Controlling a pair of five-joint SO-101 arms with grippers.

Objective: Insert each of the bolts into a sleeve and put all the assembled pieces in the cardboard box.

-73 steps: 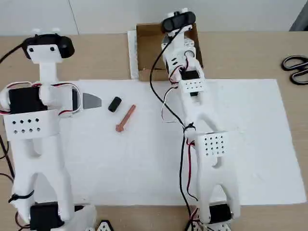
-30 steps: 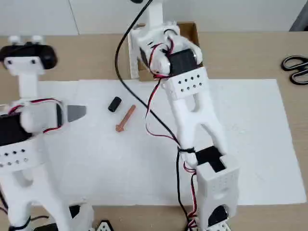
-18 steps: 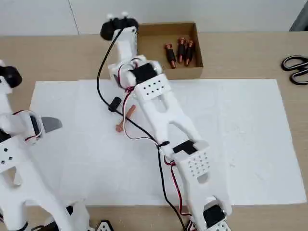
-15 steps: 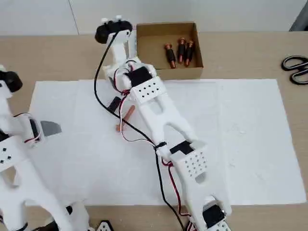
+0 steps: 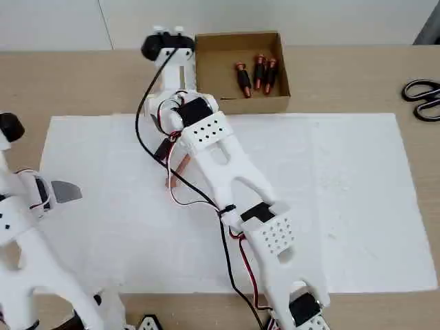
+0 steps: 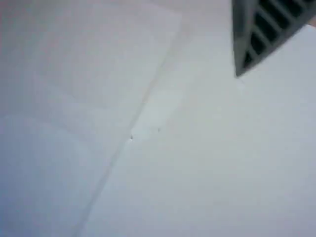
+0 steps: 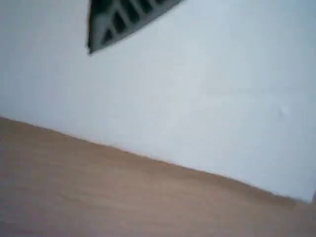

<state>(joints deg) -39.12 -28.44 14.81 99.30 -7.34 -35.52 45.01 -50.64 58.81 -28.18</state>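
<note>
A copper bolt lies on the white sheet, its upper end under my right arm. Beside it, a black sleeve peeks out from under the same arm. My right arm reaches from the near edge up to the sheet's far left, and a grey part of its gripper hangs above the sheet's far edge. The cardboard box at the back holds three assembled pieces. My left gripper hovers over the sheet's left edge, well away from the bolt; a grey part of the left gripper is above bare paper.
Scissors lie on the wooden table at the far right. The right half of the sheet is bare. A black cable loops from the right arm's wrist over the sleeve and bolt.
My right arm swung left from over the box to above the sleeve and bolt, uncovering three pieces in the box. My left arm drew back to the sheet's left edge.
</note>
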